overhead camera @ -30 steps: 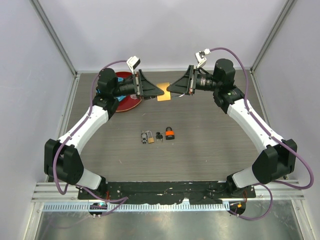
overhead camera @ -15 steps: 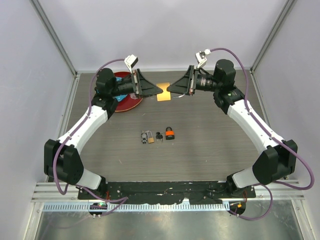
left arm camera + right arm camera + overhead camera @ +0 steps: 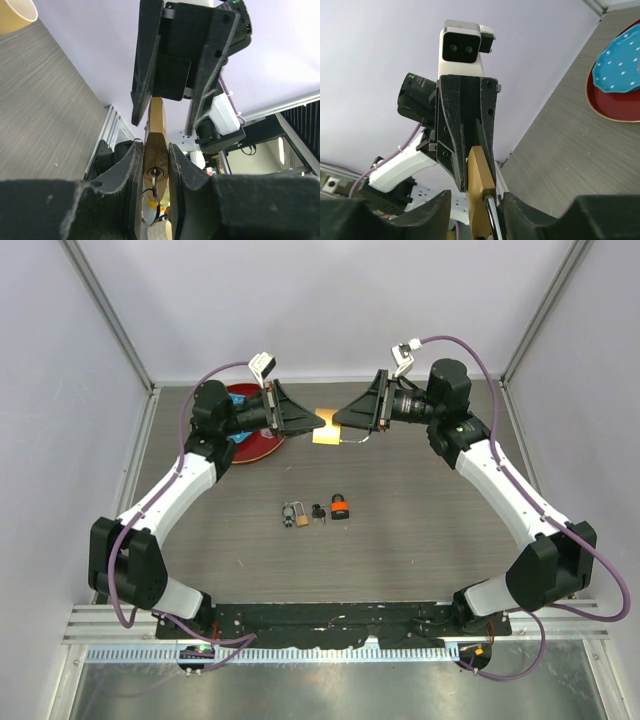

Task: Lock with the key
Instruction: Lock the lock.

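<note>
A brass padlock [image 3: 325, 433] is held in the air between my two grippers at the back of the table. My left gripper [image 3: 316, 422] is shut on its body; in the left wrist view [image 3: 155, 150] the padlock [image 3: 156, 145] sits between the fingers with a key [image 3: 154, 176] in the keyhole and a key ring [image 3: 149, 207] hanging from it. My right gripper [image 3: 341, 420] faces it from the right. In the right wrist view [image 3: 477, 202] its jaws stand apart on either side of the padlock [image 3: 480, 175] and its steel shackle [image 3: 493, 215].
On the table's middle lie a second small padlock with keys [image 3: 294, 513], a black key [image 3: 318, 511] and an orange and black object [image 3: 341, 506]. A red plate [image 3: 252, 443] with a blue dotted thing on it stands at the back left. A tan cup [image 3: 15, 11] shows in the left wrist view.
The left gripper has shifted slightly left with the padlock. The shackle now shows lower, under the right gripper's tips.
</note>
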You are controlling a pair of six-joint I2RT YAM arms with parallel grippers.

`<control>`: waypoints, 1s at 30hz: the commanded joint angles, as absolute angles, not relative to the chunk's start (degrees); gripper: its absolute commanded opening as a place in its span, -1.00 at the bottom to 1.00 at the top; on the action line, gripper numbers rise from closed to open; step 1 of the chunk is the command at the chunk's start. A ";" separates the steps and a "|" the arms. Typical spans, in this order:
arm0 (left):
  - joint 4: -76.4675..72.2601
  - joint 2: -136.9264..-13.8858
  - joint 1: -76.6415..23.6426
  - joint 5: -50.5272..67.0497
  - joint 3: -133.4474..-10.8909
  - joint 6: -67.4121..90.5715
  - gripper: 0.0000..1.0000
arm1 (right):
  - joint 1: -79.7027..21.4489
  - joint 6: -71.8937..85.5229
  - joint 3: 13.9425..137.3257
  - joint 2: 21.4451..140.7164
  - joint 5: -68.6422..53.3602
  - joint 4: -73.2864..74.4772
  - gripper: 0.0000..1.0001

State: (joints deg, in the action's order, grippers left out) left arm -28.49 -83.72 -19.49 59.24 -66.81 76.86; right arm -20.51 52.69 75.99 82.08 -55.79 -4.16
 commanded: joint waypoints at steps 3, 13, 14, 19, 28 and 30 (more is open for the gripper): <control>-23.58 -80.42 -18.81 56.16 -67.94 72.96 -1.00 | -19.43 43.00 80.59 78.75 -49.67 3.68 0.46; -15.49 -77.43 -15.74 53.18 -66.45 69.35 -1.00 | -15.47 31.74 88.67 81.65 -39.12 25.46 0.64; -14.60 -76.82 -15.38 52.65 -66.27 69.17 -1.00 | -15.47 31.38 89.64 82.00 -39.11 26.62 0.64; -15.55 -75.50 -14.85 50.54 -63.81 70.84 -1.00 | -15.99 32.17 88.68 83.84 -42.36 28.21 0.62; -18.63 -76.03 -14.85 50.80 -63.72 72.77 -1.00 | -21.53 32.08 88.77 86.48 -40.96 28.56 0.42; -18.63 -76.11 -14.85 50.89 -63.81 72.86 -1.00 | -22.23 31.99 89.99 87.53 -40.26 29.61 0.29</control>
State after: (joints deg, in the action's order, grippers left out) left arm -12.19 -78.37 -14.98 50.43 -62.13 71.18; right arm -20.75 33.23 87.39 86.85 -41.60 29.06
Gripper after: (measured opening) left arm 0.247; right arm 0.704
